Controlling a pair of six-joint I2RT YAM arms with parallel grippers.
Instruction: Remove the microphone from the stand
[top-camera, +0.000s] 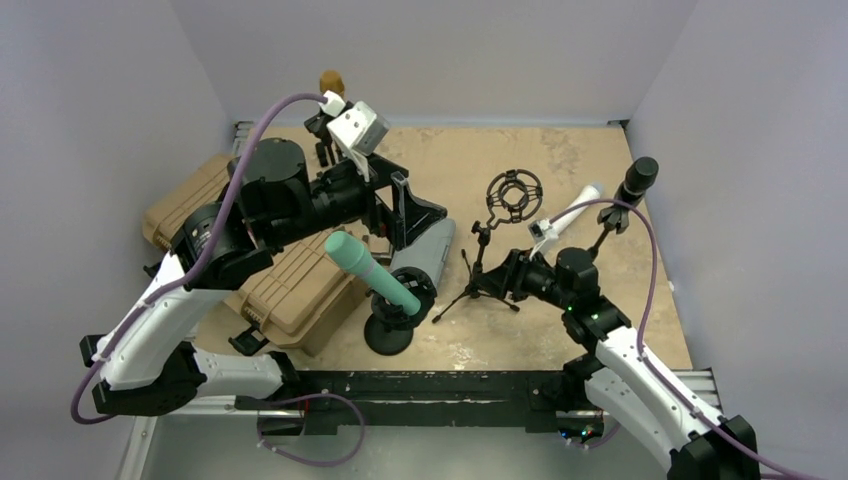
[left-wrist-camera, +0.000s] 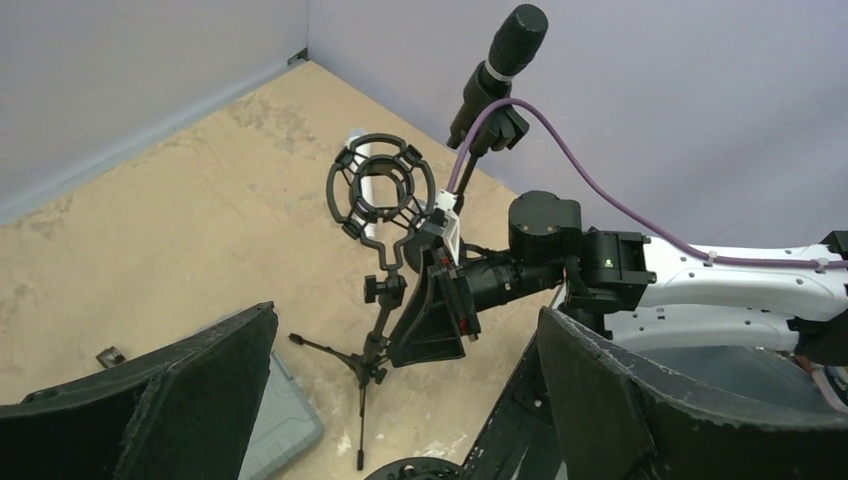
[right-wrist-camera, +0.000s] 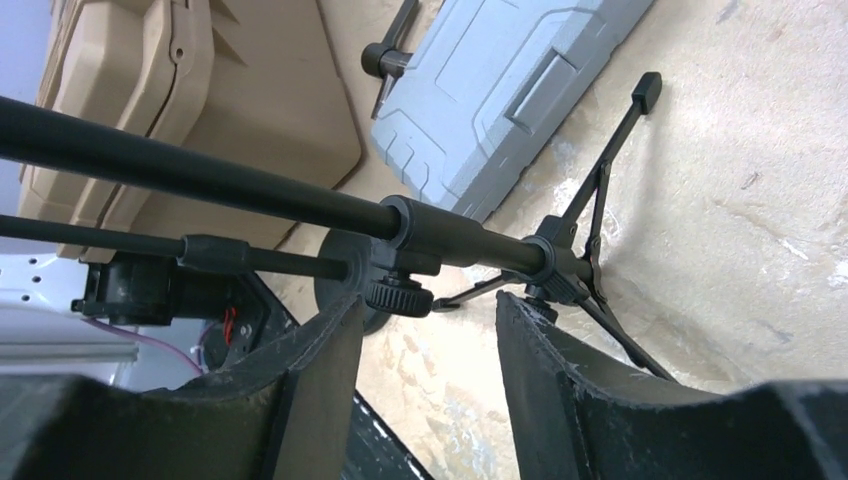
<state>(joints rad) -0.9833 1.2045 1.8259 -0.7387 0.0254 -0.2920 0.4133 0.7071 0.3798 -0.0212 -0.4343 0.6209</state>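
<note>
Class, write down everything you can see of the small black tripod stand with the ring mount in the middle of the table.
The tripod stand is thin, matt black, seemingly metal and plastic. Three slim legs splay on the tan table; a pole with a clamp knob rises roughly upright to a round webbed ring mount, which is empty. The right hand is at the pole just above the legs, its fingers apart; contact cannot be confirmed.
</note>
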